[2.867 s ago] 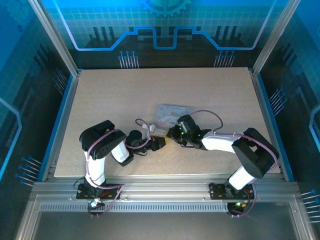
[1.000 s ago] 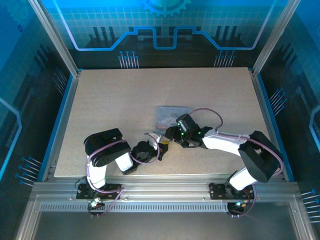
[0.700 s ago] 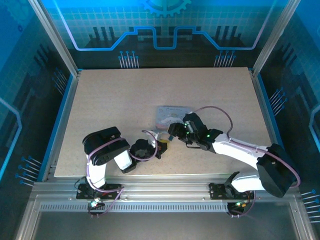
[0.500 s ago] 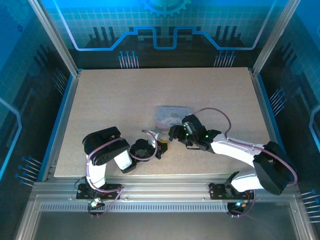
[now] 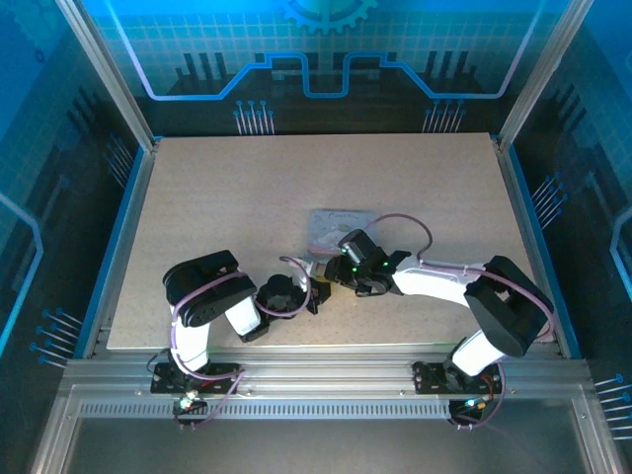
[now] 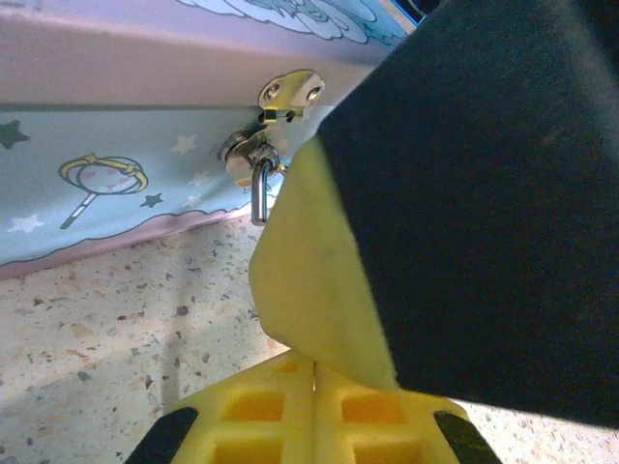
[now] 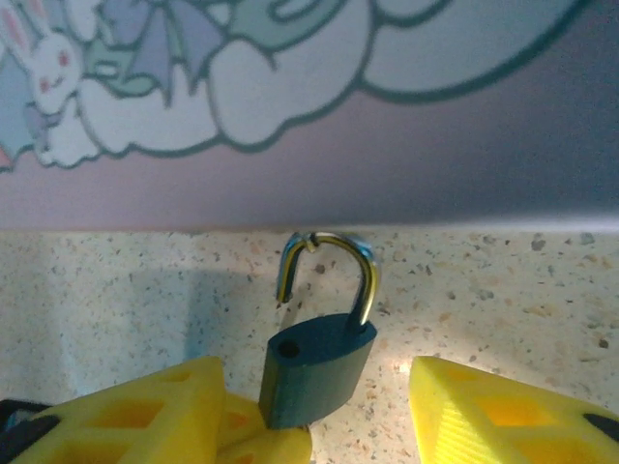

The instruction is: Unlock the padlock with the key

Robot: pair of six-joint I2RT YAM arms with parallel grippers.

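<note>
We see the small bluish-black metal padlock (image 7: 317, 372) low and central in the right wrist view, shackle lifted free on its left, before a pastel printed tin (image 7: 290, 116) on the speckled desk (image 7: 503, 290). Right jaws stand apart around it; left jaws press together.

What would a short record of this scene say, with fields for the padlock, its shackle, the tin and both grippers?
padlock: dark body, upright, in front of the tin
shackle: open, one end out of the body
tin: printed wall close behind the padlock
left gripper: shut; what it grips is hidden
right gripper: open, straddling the padlock
</note>
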